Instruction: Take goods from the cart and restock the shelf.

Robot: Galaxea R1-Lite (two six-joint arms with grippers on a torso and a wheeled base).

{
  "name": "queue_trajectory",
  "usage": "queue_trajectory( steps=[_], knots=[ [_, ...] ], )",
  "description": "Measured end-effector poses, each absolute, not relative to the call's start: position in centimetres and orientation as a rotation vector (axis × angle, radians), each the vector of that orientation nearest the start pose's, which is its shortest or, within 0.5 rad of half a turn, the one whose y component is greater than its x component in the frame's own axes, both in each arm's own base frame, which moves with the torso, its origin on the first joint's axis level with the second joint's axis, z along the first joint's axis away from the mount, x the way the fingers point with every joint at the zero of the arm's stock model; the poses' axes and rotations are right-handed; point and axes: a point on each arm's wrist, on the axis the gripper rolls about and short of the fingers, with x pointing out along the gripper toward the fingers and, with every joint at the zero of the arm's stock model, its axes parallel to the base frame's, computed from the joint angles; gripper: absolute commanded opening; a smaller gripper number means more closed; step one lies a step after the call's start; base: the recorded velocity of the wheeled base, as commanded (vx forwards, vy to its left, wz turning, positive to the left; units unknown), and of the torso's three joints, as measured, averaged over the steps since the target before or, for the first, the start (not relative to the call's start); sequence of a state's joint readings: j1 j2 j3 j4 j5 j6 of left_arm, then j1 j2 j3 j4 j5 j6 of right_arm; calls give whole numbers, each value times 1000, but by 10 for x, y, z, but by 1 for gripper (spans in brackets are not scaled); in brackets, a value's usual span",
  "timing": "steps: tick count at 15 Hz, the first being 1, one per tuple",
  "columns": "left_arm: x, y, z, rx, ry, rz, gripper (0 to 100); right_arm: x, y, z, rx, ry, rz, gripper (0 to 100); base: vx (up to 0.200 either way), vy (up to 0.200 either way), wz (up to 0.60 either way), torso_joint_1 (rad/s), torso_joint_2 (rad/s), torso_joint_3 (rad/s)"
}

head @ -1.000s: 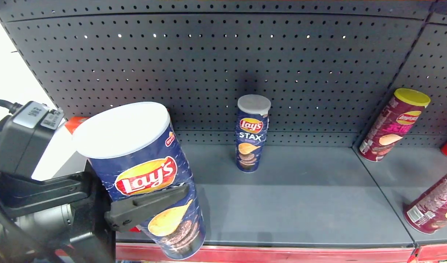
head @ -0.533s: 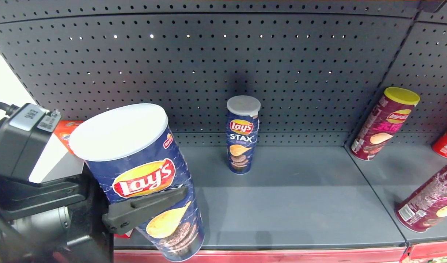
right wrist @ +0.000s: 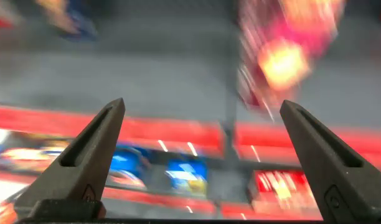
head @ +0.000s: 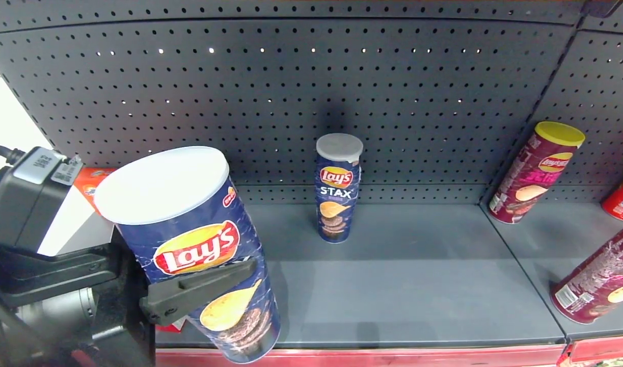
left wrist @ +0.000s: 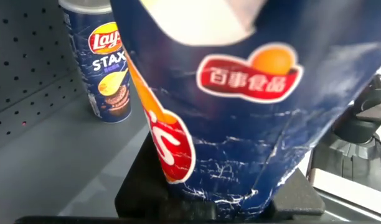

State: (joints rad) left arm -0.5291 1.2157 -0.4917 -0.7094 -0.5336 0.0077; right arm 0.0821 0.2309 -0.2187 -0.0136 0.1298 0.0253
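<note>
A: Left end effector (head: 199, 290)?
B: Clamped on a tilted blue can (head: 189, 239), lower left of the frame — base at the front edge of the shelf (head: 418, 285).
A: Right end effector (right wrist: 202, 106)?
B: Spread wide, holding nothing. Second blue can (head: 336, 191) upright at mid-shelf.

The left gripper (head: 204, 278) grips a chip can (head: 189, 239) at the front left of the shelf (head: 418, 285). The can is tilted, with its bottom over the front edge. A second can (head: 336, 193) stands upright behind it and to its right, near the middle, just before the back panel (head: 342, 86). In the next bay to the right, a third can (head: 538, 171) stands upright near the back panel. A fourth can (head: 596, 280) stands upright near the front, and a fifth can (head: 622, 201) sits at the far right edge.
</note>
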Motion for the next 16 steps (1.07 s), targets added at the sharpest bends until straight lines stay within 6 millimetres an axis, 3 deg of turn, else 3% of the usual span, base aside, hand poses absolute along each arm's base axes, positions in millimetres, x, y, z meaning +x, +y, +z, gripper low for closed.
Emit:
queue_trajectory(
  steps=[2,5,10,16],
  knots=[
    [148,-100,224,-16,14,-1061,0,-2,4,174,-24,23,330,100,0,0,0,0,0,0],
    [152,-102,225,-26,22,-1059,0,26,13,199,-65,67,509,100,0,0,0,0,0,0],
    [153,-101,222,-26,34,-1054,0,75,42,212,-77,162,672,100,0,0,0,0,0,0],
    [154,-99,222,-27,32,-1039,0,139,72,220,-65,159,642,100,0,0,0,0,0,0]
  ],
)
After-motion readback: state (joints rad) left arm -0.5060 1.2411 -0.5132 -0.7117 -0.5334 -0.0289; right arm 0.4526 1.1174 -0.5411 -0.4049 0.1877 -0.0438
